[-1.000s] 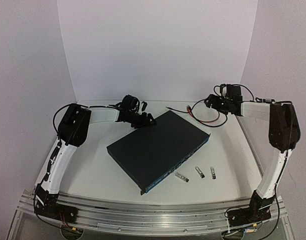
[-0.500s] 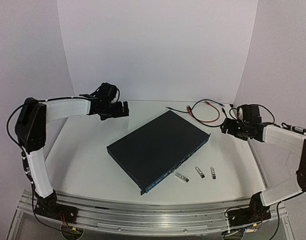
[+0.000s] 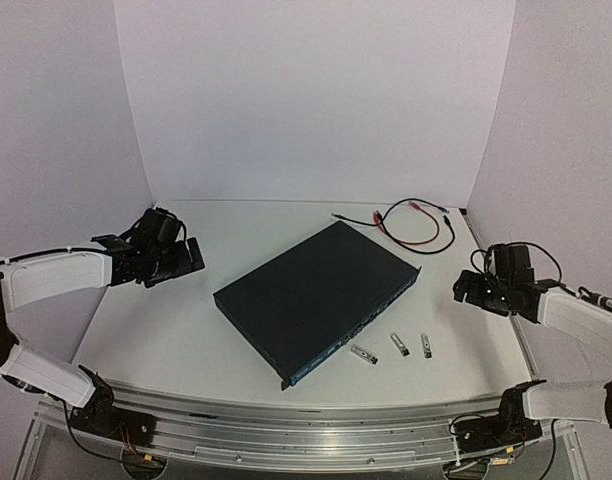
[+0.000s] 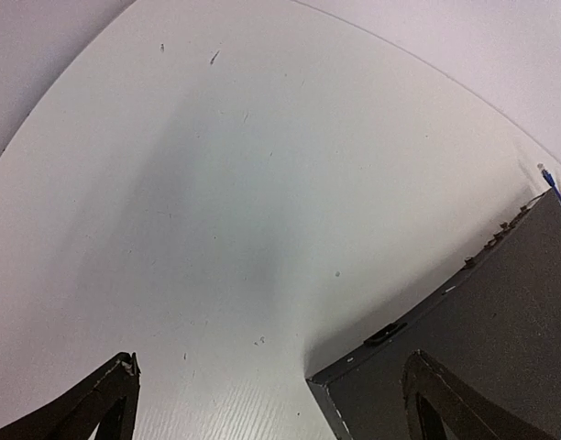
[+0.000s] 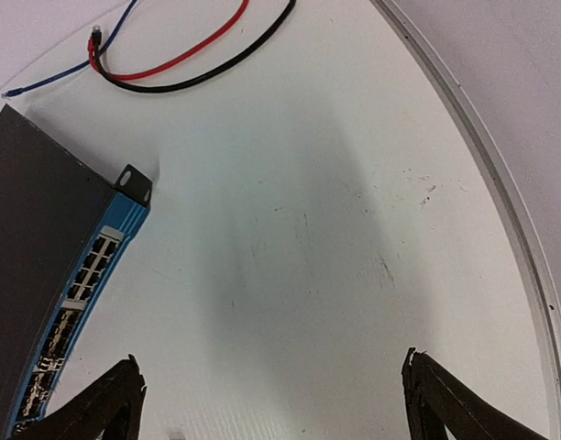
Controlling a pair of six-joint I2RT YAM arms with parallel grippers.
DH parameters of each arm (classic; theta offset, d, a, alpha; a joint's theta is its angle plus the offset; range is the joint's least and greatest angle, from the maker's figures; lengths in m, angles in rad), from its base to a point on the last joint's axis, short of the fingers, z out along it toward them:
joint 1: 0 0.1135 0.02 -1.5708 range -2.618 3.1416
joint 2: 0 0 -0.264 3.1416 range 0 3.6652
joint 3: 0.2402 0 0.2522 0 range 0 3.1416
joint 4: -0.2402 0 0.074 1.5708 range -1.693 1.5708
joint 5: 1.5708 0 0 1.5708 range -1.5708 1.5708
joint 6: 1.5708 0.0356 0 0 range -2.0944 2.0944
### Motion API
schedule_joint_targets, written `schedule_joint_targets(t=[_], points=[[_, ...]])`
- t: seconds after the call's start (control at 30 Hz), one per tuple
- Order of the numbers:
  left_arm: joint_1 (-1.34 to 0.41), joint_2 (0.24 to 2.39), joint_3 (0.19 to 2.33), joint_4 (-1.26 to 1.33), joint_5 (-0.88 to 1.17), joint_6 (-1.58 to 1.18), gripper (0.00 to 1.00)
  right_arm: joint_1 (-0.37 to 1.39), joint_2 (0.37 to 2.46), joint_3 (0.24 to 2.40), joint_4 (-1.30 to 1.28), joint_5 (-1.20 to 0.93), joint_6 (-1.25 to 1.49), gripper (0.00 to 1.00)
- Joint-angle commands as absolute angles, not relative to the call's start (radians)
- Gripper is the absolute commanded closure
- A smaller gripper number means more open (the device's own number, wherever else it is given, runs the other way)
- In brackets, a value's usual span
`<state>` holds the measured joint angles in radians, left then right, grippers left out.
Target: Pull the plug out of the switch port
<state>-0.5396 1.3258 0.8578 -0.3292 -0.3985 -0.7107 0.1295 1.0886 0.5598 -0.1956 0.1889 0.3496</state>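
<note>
The switch (image 3: 311, 295) lies diagonally mid-table, a flat dark box with its blue port face (image 3: 358, 332) turned to the near right. Its socket row (image 5: 86, 275) shows in the right wrist view, too small to tell whether a plug sits in it. Three small silver plug-like pieces (image 3: 397, 345) lie on the table just in front of that face. My left gripper (image 3: 189, 258) hovers left of the switch, open and empty (image 4: 271, 412), with the switch's back corner (image 4: 473, 348) by its right finger. My right gripper (image 3: 464, 290) is right of the switch, also open and empty (image 5: 273, 403).
Red, black and blue cables (image 3: 411, 225) lie loose at the far right behind the switch, and show again in the right wrist view (image 5: 170, 69). The table's raised rim (image 5: 500, 183) runs close along the right gripper's side. White walls enclose the back and sides.
The left arm drew back from the switch's far corner to the left side, and its jaws opened. The right arm came from the cables to the table's right side.
</note>
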Motion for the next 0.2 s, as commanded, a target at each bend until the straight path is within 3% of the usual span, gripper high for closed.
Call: schedule_joint_targets(t=[0.0, 0.17], points=[[-0.537, 1.208, 0.835, -0.332, -0.383, -0.723, 0.00, 0.130, 1.011, 0.520, -0.209, 0.264, 0.345, 0.05], [-0.537, 1.150, 0.831, -0.362, -0.353, -0.702, 0.00, 0.130, 0.933, 0.493, -0.220, 0.242, 0.343, 0.04]])
